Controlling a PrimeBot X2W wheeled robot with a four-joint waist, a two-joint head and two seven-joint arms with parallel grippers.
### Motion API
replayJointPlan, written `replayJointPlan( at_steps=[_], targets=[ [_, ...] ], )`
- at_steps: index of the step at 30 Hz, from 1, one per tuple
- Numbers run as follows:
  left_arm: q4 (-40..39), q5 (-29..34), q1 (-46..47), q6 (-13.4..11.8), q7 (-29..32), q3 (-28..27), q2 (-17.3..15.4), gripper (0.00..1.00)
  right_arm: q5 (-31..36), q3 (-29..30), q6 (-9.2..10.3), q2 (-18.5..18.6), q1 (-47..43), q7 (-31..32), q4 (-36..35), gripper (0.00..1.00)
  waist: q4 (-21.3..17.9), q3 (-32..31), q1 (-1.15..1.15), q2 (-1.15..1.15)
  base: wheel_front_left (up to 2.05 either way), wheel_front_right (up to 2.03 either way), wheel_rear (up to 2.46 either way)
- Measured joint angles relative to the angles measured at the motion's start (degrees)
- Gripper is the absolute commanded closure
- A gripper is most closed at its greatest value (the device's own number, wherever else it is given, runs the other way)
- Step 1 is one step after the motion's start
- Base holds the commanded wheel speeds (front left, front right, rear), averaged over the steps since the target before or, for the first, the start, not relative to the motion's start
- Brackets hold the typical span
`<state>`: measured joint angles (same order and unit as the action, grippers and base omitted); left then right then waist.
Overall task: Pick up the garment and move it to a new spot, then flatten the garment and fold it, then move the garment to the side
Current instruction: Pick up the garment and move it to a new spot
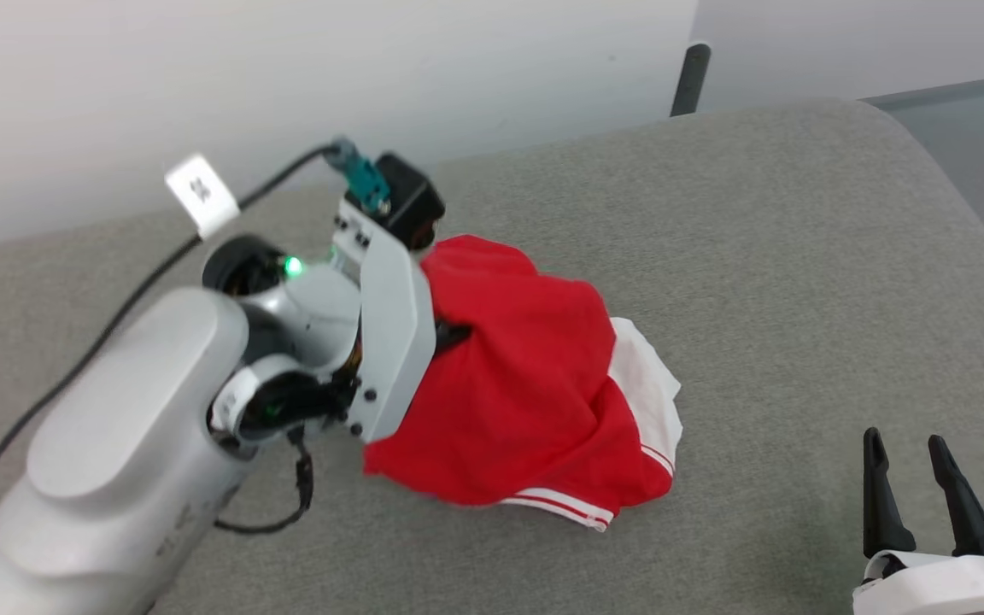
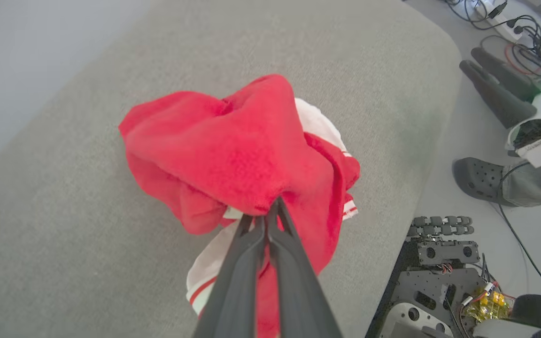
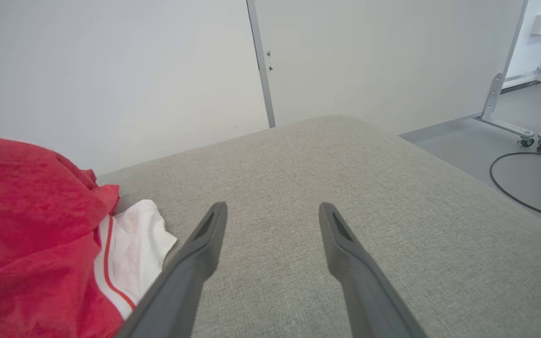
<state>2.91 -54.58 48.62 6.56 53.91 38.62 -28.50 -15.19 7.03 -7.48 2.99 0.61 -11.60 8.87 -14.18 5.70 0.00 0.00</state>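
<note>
Probably aloft — left gripper [image 2: 270,209] pinches garment [image 2: 223,145].

No text, number or brand can be read in any view. A white tag [image 1: 202,195] on the black cable [image 1: 283,177] carries a small dark mark, too blurred to make out, and faint grey lettering low on the pale forearm [image 1: 116,461] is likewise illegible. In the left wrist view, a white strip label [image 2: 540,146] on the wrist behind the right gripper [image 2: 469,58] bears dark print too small to read.
</note>
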Motion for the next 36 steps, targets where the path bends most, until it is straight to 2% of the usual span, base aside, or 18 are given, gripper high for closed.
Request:
replayJointPlan(
  at_steps=[6,7,8,9,10,11,13,20,25,31,36],
  targets=[
    [1.3,0.1,-4.33,-0.29,-0.78,1.19,-1.33,1.0,0.04,-0.52,0.0,-0.02,0.4,0.03,0.37,0.0,1.63,0.18,0.0,0.0,0.0,0.0,0.0],
    [1.66,0.25,-4.94,-0.27,-1.27,1.46,-1.44,0.94,0.05,-0.54,0.0,-0.02,0.52,0.08,0.37,0.0,1.89,0.19,0.0,0.0,0.0,0.0,0.0],
    [2.13,0.35,-5.53,-0.27,-1.62,1.61,-1.46,0.68,0.14,-0.62,0.0,-0.01,0.64,0.16,0.35,0.0,2.14,0.16,0.0,0.0,0.0,0.0,0.0],
    [2.74,0.46,-6.04,-0.27,-2.02,1.88,-1.47,0.54,0.25,-0.67,0.0,-0.02,0.71,0.3,0.34,0.0,2.4,0.1,0.0,0.0,0.0,0.0,0.0],
    [3.32,0.9,-6.49,-0.25,-2.53,2.19,-1.49,0.31,0.43,-0.68,0.0,-0.03,0.74,0.49,0.33,0.0,2.64,0.0,0.0,0.0,0.0,0.0,0.0],
    [4.05,1.08,-6.87,-0.23,-2.98,2.42,-1.44,0.18,0.88,-0.69,0.0,-0.02,0.74,0.56,0.31,0.0,2.86,-0.14,0.0,0.0,0.0,0.0,0.0],
    [5.52,1.05,-7.55,-0.01,-3.54,3.09,-1.09,0.0,1.2,-0.71,0.0,-0.03,0.73,0.89,0.23,0.0,3.25,-0.6,0.0,0.0,0.0,0.0,0.0],
    [11.01,-0.02,-8.97,0.51,-6.13,5.14,0.92,0.0,2.12,-1.31,0.0,0.04,-0.07,2.41,-0.85,0.0,4.89,-3.03,0.0,0.0,0.0,0.0,0.0],
    [11.72,0.53,-8.99,0.71,-9.44,5.95,0.2,0.0,2.18,-1.87,0.0,0.46,-1.35,3.14,-1.83,0.0,6.37,-5.03,0.0,0.0,0.0,0.0,0.0],
    [11.28,1.77,-9.79,0.77,-16.77,5.61,-1.42,0.0,2.2,-2.21,0.0,0.73,-2.18,3.54,-2.65,0.0,8.79,-7.03,0.0,0.0,0.0,0.0,0.0],
    [11.02,2.33,-12.44,0.82,-26.08,3.81,-2.18,0.0,2.24,-2.5,0.0,1.09,-2.61,3.63,-2.87,0.0,10.78,-8.61,0.0,0.0,0.0,0.0,0.0]
  ],
)
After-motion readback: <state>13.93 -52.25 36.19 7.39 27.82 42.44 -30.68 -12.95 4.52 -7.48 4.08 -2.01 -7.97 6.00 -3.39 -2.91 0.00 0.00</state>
